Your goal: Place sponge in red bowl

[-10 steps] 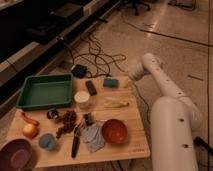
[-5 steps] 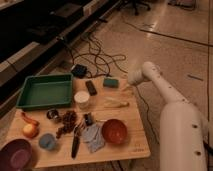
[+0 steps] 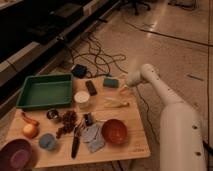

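The teal-green sponge (image 3: 111,82) lies at the table's far edge, right of the black gadget (image 3: 91,87). The orange-red bowl (image 3: 115,131) sits near the table's front right, empty as far as I can see. My white arm reaches in from the right, and my gripper (image 3: 123,89) hangs just right of the sponge, near the table's far right corner, close to it but apart.
A green tray (image 3: 44,91) sits at the far left. A white cup (image 3: 82,99), a banana (image 3: 115,103), grapes (image 3: 67,121), a purple bowl (image 3: 16,154), a blue-grey cup (image 3: 47,141), an apple (image 3: 30,130) and a cloth (image 3: 93,137) lie on the wooden table (image 3: 135,147).
My arm has swung toward the table, bringing the gripper lower and closer to the sponge. Nothing on the table has moved.
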Available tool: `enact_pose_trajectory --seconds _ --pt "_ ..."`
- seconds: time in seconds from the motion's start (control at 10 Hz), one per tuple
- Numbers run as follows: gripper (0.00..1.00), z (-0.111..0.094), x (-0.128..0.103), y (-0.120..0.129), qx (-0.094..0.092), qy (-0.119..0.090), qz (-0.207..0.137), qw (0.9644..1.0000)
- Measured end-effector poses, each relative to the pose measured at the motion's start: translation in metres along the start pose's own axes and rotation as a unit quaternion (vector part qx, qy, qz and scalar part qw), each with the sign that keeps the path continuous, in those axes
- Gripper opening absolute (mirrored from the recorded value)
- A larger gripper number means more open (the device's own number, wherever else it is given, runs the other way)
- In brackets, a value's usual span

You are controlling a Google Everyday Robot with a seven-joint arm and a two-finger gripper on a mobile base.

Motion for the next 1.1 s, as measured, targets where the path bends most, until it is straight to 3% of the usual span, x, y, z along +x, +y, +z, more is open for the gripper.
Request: enact_pose_trajectory --seconds 0.3,0.6,0.7,0.8,1.1 --pt "0.64 0.007 0.002 -0.004 -0.002 -0.002 0.014 0.9999" --pt "0.4 0.009 0.008 -0.008 -0.002 -0.003 0.026 0.9997" --pt "0.41 0.01 0.007 -0.009 -0.002 -0.004 0.027 0.9996" --pt "0.45 0.011 0.005 -0.009 -0.004 -0.004 0.027 0.9996" --pt "0.76 0.014 0.003 -0.011 0.0 0.01 0.014 0.9999"
